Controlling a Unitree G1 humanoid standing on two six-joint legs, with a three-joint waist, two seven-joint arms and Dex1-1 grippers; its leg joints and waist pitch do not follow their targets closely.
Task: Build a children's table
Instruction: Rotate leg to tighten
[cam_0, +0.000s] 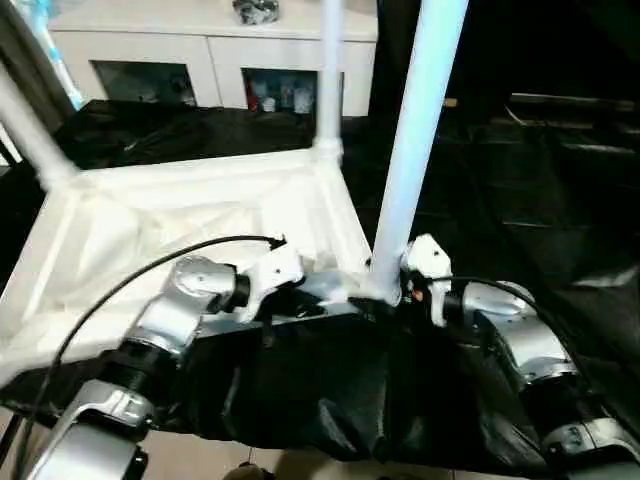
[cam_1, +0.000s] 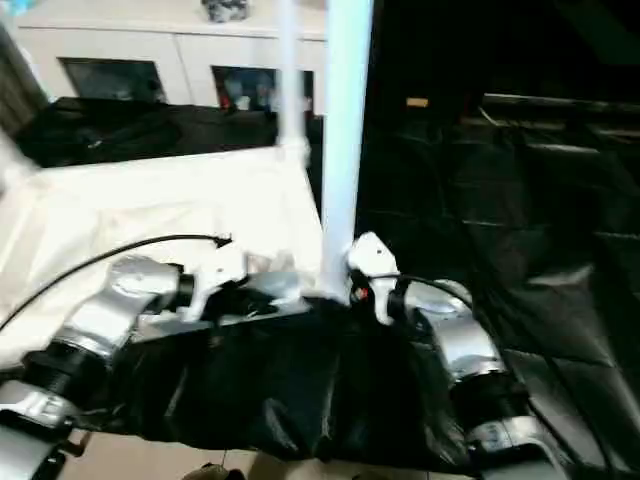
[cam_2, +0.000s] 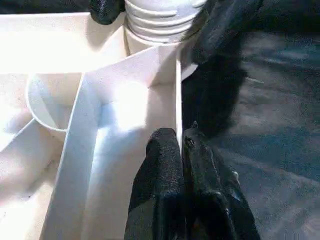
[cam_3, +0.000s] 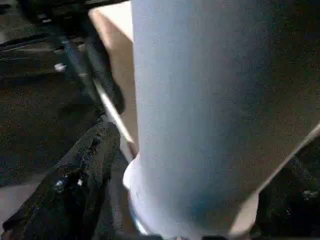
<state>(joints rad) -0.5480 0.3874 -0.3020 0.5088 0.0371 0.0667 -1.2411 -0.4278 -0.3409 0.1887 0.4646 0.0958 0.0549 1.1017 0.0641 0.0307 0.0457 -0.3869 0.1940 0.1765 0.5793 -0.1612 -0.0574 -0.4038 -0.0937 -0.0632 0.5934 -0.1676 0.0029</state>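
Observation:
The white tabletop (cam_0: 170, 220) lies upside down on black cloth, its ribbed underside (cam_2: 120, 115) facing up. Three white legs stand upright in its corner sockets: one at the far left (cam_0: 30, 130), one at the far right (cam_0: 328, 80) and one at the near right (cam_0: 415, 150). My left gripper (cam_2: 179, 137) is shut on the thin near rim of the tabletop, close to the near right corner. My right gripper (cam_0: 385, 292) is open, with one black finger (cam_3: 75, 185) on each side of the near right leg's base (cam_3: 200, 125), just above its threaded end (cam_2: 160, 20).
A white cabinet (cam_0: 210, 60) with glass doors stands at the back. Black cloth (cam_0: 300, 390) covers the work surface and hangs over its front edge. More dark covered surfaces (cam_0: 540, 150) lie to the right. A black cable (cam_0: 150, 270) loops over my left forearm.

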